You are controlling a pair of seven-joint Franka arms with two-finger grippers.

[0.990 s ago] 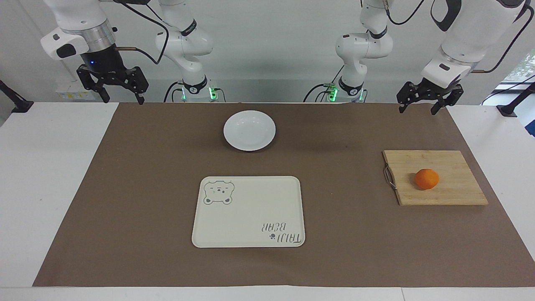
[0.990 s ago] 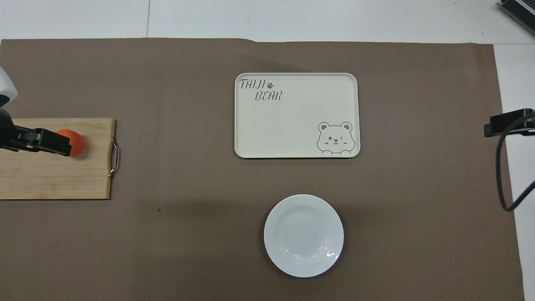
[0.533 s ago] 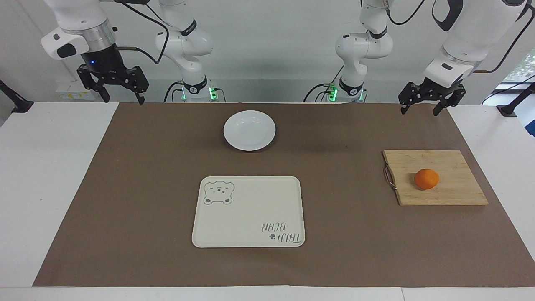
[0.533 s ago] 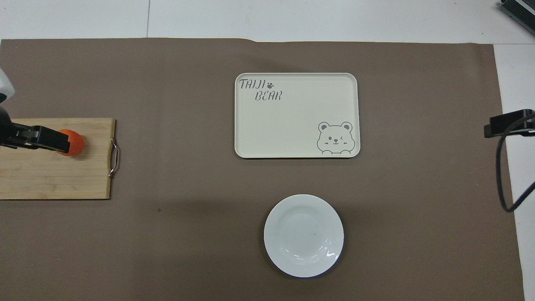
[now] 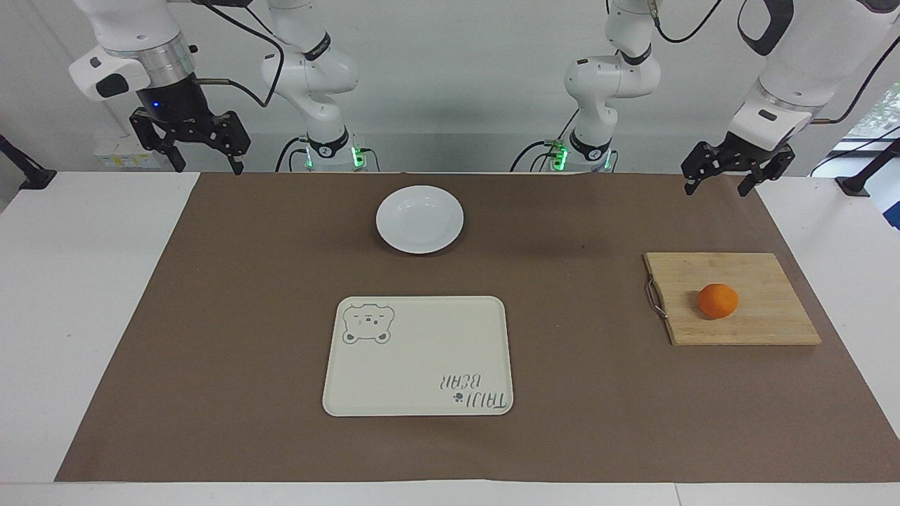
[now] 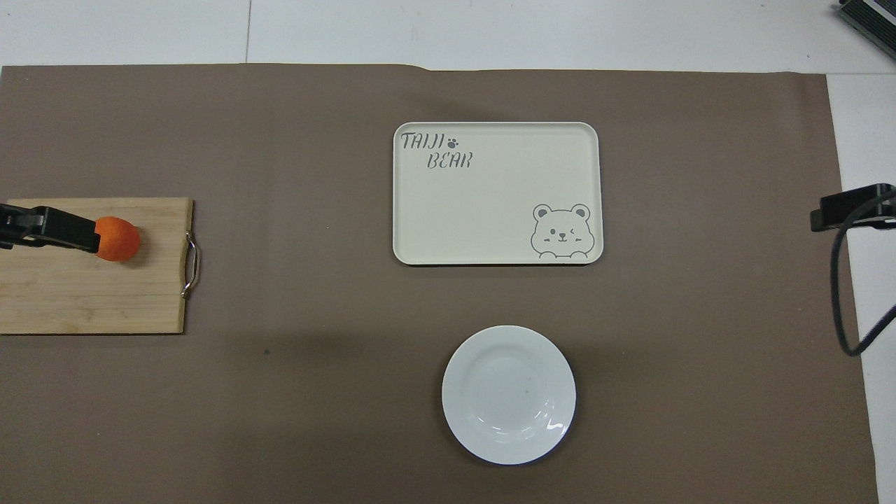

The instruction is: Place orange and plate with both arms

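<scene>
Sitting near the middle of a wooden cutting board (image 5: 731, 299), the orange (image 5: 718, 301) is resting untouched toward the left arm's end of the table, and the board's metal handle (image 5: 654, 298) is pointing toward the table's middle. The left gripper (image 5: 718, 188) is hanging in the air with its jaws spread wide and nothing between them, up over the cutting board's end of the brown mat, not touching the board or the fruit; in the overhead view one black finger of it (image 6: 49, 228) is covering part of the orange (image 6: 117, 239), but the facing view is showing it well above and apart. The plate (image 5: 420, 218) is lying flat on the mat, bare, nearer to the robots than the cream tray (image 5: 418, 355), which is carrying a bear drawing and lettering and is holding nothing. Plate and tray are lying close to the table's middle, well apart from the board. The right gripper (image 5: 204, 169) is waiting high at the right arm's end, over the mat's side edge about halfway along it, its jaws also standing wide open and holding nothing. In the overhead view only a black part of the right arm (image 6: 850, 207) and a looping cable (image 6: 840, 294) are showing at the frame's edge. The white table (image 5: 84, 295) is showing bare at either end of the mat.
</scene>
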